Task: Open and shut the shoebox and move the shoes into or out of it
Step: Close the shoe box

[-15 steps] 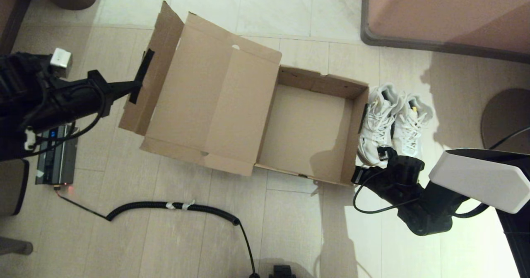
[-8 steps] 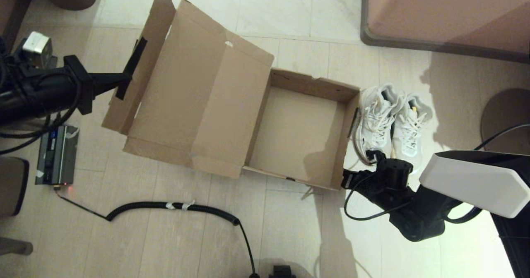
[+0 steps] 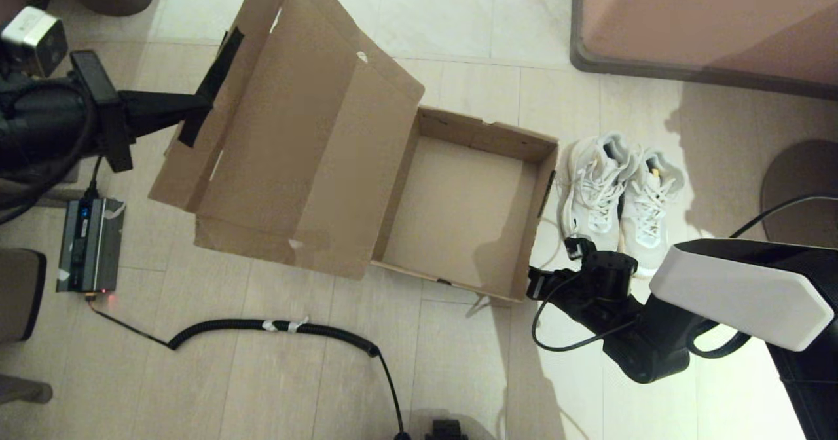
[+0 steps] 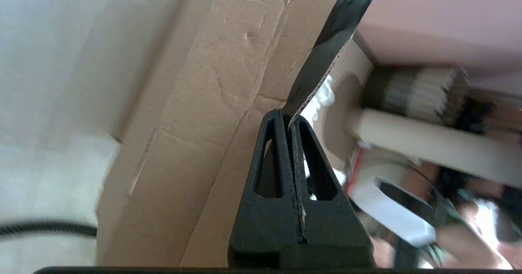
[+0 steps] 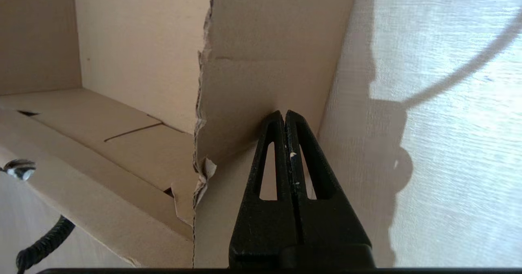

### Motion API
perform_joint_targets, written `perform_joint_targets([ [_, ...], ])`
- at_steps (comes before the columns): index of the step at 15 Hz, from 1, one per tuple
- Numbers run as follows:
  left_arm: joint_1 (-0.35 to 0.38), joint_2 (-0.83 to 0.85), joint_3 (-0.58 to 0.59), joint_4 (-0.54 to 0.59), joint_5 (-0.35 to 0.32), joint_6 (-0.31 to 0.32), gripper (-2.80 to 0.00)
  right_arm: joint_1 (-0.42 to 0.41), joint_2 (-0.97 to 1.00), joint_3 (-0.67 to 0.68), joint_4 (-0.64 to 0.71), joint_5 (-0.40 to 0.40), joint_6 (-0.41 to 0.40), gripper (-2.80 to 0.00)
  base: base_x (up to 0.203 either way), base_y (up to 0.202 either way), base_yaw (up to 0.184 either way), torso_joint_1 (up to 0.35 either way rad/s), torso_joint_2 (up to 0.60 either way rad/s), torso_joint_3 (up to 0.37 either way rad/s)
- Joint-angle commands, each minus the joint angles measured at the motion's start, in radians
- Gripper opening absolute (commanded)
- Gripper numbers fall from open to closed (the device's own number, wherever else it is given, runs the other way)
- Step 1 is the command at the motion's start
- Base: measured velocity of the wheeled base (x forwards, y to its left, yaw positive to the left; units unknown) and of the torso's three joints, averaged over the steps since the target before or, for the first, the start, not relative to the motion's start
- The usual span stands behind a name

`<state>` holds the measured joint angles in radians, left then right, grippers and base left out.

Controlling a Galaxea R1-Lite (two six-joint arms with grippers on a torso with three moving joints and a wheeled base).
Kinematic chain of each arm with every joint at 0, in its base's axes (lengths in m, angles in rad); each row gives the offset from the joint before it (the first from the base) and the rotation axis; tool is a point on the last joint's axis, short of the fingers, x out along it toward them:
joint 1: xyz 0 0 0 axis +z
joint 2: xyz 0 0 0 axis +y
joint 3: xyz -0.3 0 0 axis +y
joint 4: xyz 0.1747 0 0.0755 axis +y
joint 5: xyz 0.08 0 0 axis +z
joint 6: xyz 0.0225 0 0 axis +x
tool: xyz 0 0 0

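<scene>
The shoebox (image 3: 458, 211) sat open on the floor, its lid (image 3: 288, 139) raised to the left — the left gripper (image 3: 203, 109) clenched on the lid's taped edge. The right gripper (image 3: 533, 283), fingers pressed together and holding nothing, touched the box's near right corner — the shoes (image 3: 619, 194) stood just right of it

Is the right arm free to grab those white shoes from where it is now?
Probably yes. The right gripper is shut with nothing in it, pressed against the shoebox's near corner, and the shoes sit uncovered on the floor right beside that wall, nothing between. It would first have to open its fingers.
</scene>
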<state>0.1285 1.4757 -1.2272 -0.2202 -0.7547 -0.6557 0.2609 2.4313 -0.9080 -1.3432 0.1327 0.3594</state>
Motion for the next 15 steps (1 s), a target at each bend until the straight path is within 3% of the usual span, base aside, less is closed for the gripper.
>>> perform_joint_targets([
  [1,-0.030,-0.107,0.001,0.079,-0.003,-0.004,-2.80,0.004,0.023,-0.020,-0.007,-0.001,0.002,-2.80,0.000,0.000,0.000,0.000,0.00,0.000],
  [7,-0.181,-0.220,0.044,0.229,0.005,-0.004,-2.80,0.021,0.083,-0.080,-0.001,-0.030,0.001,-2.80,0.000,0.000,0.000,0.000,0.00,0.000],
  [14,-0.299,-0.235,0.135,0.248,0.025,-0.004,-2.80,0.050,0.081,-0.135,0.059,-0.044,0.003,-2.80,0.000,0.000,0.000,0.000,0.00,0.000],
  [15,-0.324,-0.236,0.139,0.248,0.038,-0.004,0.00,0.049,0.083,-0.135,0.059,-0.044,0.003,-2.80,0.000,0.000,0.000,0.000,0.00,0.000],
])
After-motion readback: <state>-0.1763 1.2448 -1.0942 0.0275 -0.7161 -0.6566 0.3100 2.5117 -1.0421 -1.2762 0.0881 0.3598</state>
